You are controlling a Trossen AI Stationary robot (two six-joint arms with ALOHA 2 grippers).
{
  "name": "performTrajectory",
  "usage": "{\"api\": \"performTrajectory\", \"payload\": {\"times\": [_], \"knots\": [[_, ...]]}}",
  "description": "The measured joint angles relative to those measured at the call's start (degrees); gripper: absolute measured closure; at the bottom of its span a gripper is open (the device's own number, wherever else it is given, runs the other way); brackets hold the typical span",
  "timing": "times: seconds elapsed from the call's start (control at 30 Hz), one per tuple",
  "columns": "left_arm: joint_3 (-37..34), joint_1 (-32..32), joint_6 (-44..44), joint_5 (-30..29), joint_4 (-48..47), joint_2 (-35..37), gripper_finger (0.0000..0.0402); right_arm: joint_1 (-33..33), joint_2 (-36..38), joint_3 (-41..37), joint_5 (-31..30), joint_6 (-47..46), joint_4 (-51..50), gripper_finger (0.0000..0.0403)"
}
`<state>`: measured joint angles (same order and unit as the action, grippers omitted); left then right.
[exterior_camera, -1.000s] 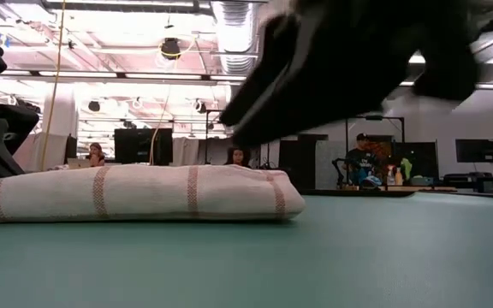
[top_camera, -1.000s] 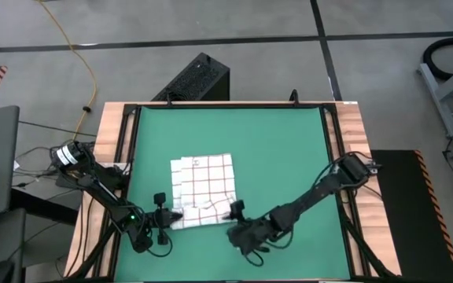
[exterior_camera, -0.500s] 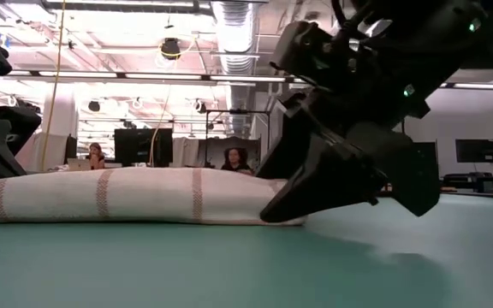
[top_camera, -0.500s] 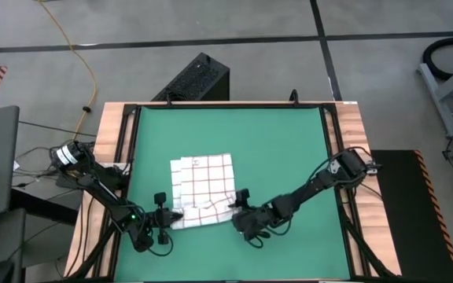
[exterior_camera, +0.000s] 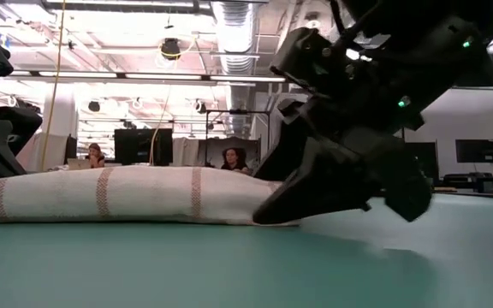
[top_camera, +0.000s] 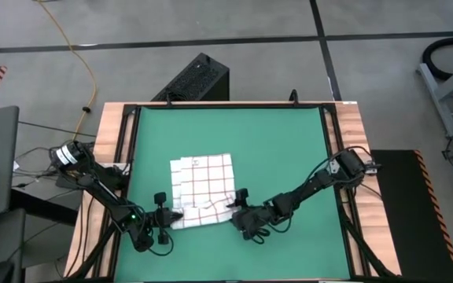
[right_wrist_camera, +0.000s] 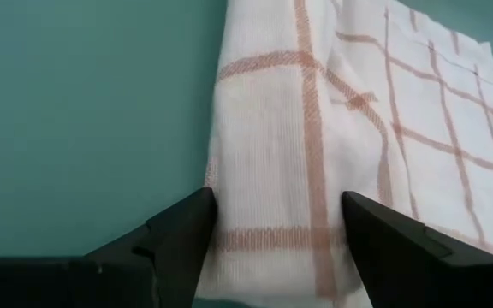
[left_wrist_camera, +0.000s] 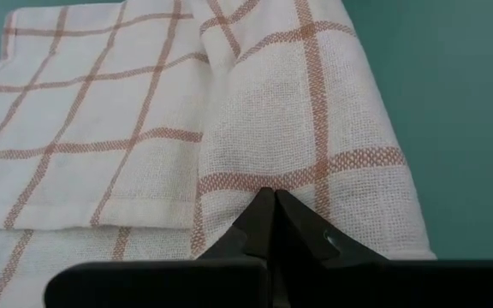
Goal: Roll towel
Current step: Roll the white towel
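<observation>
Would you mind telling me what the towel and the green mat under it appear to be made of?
The towel looks like thin woven cloth, probably cotton or a blend: the left wrist view shows a fine weave, matte white with red-brown grid lines, and soft folds. The green mat looks smooth and matte, perhaps rubber or vinyl, with an even surface and no visible weave; its exact material is unclear.

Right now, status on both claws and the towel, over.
Left claw shut, tips against the rolled end of the towel. Right claw open, straddling the roll's other end, not closed on it. Nothing in the way on the green mat.
</observation>
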<state>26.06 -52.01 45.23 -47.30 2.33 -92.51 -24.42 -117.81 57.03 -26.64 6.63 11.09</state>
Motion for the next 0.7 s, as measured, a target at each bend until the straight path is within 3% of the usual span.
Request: {"api": "performTrajectory", "payload": {"times": [0.3, 0.7], "knots": [[0.0, 0.0, 1.0, 0.3, -0.2, 0.0, 0.0401, -0.5, 5.0, 0.1, 2.3, 4.1, 6.1, 0.0117], [0.0, 0.0, 1.1, 0.4, -0.2, 0.0, 0.0401, -2.1, 4.0, 0.3, 2.7, 2.0, 8.8, 0.0116]]}}
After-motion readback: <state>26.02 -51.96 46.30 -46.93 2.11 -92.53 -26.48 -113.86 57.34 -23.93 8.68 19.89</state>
